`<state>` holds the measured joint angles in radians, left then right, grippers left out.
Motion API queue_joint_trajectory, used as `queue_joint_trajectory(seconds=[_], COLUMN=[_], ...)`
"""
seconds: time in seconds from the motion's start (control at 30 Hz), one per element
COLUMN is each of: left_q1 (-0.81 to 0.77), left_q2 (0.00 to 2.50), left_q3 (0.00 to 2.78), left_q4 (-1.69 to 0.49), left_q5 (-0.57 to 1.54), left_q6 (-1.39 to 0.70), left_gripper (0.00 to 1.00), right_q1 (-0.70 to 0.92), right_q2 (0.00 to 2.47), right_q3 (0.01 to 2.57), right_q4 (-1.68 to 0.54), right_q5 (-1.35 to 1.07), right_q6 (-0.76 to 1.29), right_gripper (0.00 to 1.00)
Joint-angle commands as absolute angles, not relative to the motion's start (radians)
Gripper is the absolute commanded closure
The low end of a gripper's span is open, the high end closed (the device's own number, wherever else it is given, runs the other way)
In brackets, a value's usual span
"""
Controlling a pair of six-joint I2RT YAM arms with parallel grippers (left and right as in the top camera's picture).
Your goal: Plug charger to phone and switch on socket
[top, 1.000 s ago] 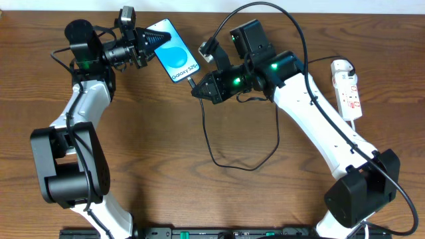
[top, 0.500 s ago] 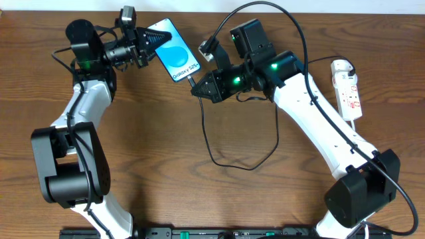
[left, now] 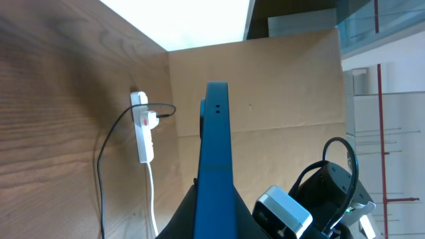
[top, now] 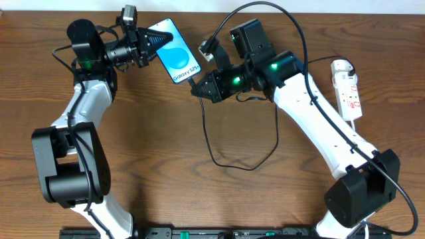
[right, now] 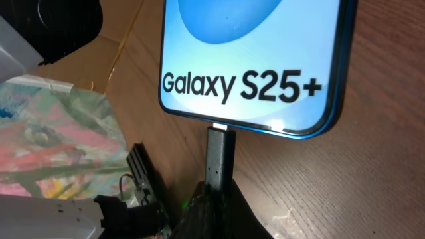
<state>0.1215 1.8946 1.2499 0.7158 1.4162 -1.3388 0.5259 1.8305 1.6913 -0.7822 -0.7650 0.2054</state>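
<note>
**Overhead.**
- Phone (top: 176,53): far left of centre above the table (top: 153,166), screen up, held on a diagonal.
- Left gripper (top: 149,41): fingers pinch the phone's far-left end.
- Right gripper (top: 198,89): fingers are pressed together on the charger's free end, at the phone's near-right end.
- Charger (top: 207,133): the slack cable loops toward you, then passes under the right arm toward the socket.
- Socket (top: 348,86): far right, well apart from both grippers and untouched.

**Left wrist.**
- The phone shows edge-on as a blue strip between the two dark fingers, which clamp it from either side.
- The socket lies beyond, with the black cable running to it.

**Right wrist.**
- Plug tip (right: 220,153): it stands in line with the port in the phone's bottom edge and meets it. A sliver of pale metal shows at the joint.
- The fingers grip the plug's body just behind the tip.

**Step in hand:** the insertion, which I judge nearly seated but not fully home.

**Next move:**
- Push short and straight along the phone's long axis, with the left grip as your brace.
- A skewed push risks levering the plug against the port.
- Then let go and take the right arm to the socket's switch.
</note>
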Motion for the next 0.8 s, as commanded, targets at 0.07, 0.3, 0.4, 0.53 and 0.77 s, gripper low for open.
queue_joint_trajectory(seconds=[0.07,0.3,0.4,0.53,0.77], left_q1=[0.105,0.105,0.097,0.076,0.052], left_q2=[1.876,1.876,1.876,1.876,1.876], left_q3=[1.259,1.259,1.259,1.259,1.259], left_q4=[0.727,0.723,0.720,0.720,0.720], left_q5=[1.496,1.511,1.522,1.537,1.541], left_q6=[-1.301,-1.302,-1.303,-1.303,-1.304], left_gripper=[0.93,0.93,0.93,0.93,0.93], right_q1=[0.514,0.514,0.514,0.514,0.507], right_q2=[1.820,1.820,1.820,1.820,1.820], right_q3=[1.693,1.693,1.693,1.693,1.693], right_q4=[-0.750,-0.727,-0.711,-0.694,-0.684], right_q5=[-0.769,-0.768,-0.765,-0.764,-0.757], right_q6=[0.217,0.224,0.232,0.232,0.236], right_gripper=[0.99,0.99,0.99,0.99,0.99])
